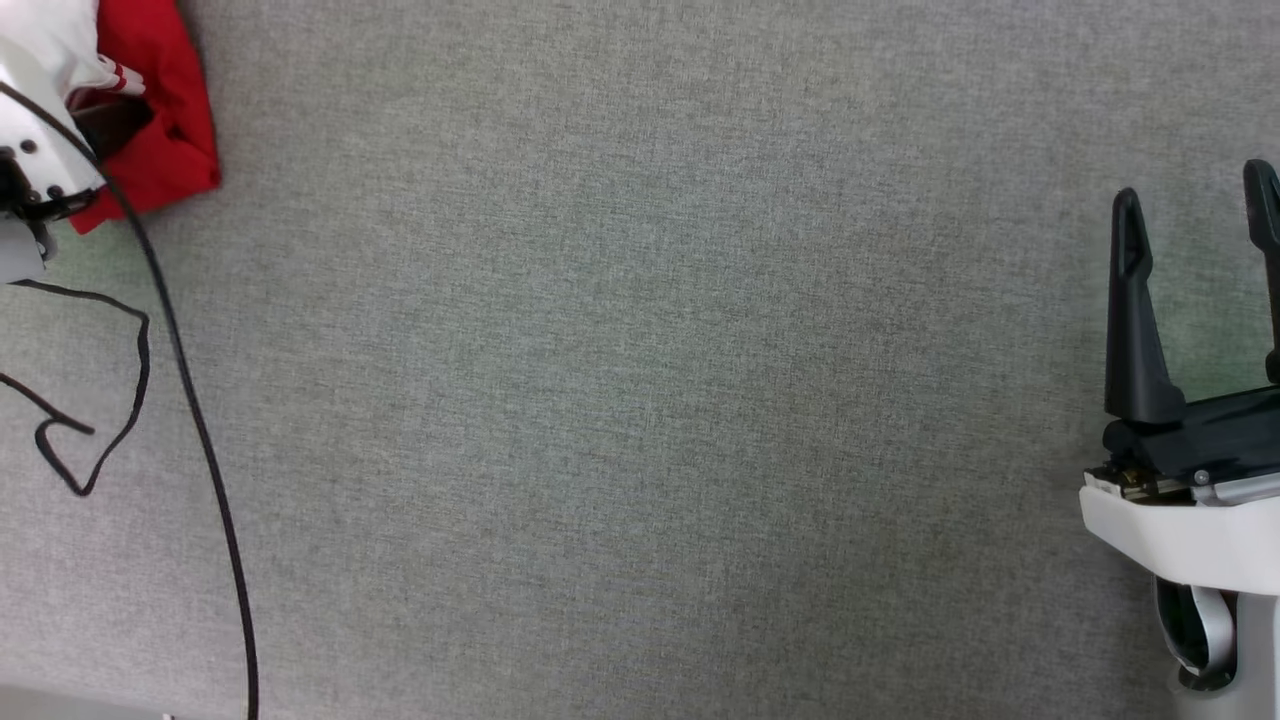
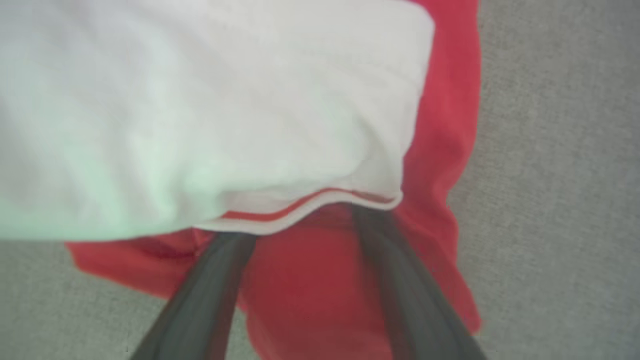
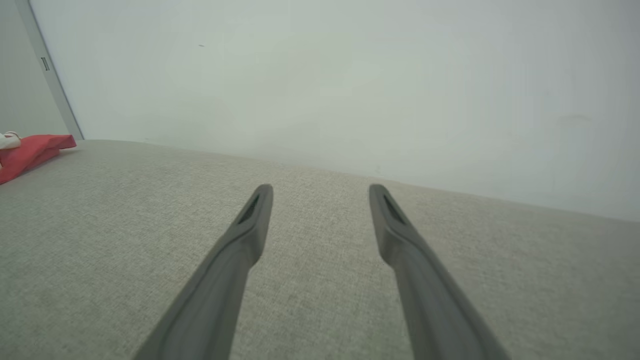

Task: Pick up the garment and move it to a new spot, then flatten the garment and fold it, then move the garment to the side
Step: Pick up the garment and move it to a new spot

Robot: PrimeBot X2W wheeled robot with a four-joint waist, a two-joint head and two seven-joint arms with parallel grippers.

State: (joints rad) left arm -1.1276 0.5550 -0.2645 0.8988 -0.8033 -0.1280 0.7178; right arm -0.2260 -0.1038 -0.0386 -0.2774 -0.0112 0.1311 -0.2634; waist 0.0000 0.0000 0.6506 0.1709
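The garment (image 1: 165, 110) lies folded at the robot's far left on the grey cloth surface (image 1: 640, 400), a white sleeve over the red. The left gripper (image 2: 300, 222) is spread wide, its fingers (image 2: 210, 295) slid under the sleeve's striped hem (tips hidden), clamping nothing. The right gripper (image 1: 1195, 185) is released and empty, well apart from it.

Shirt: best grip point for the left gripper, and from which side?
Probably the sleeve's striped hem: it is a loose edge, raised off the rest of the shirt. Come in low from the hem's open side, where the open left gripper points.
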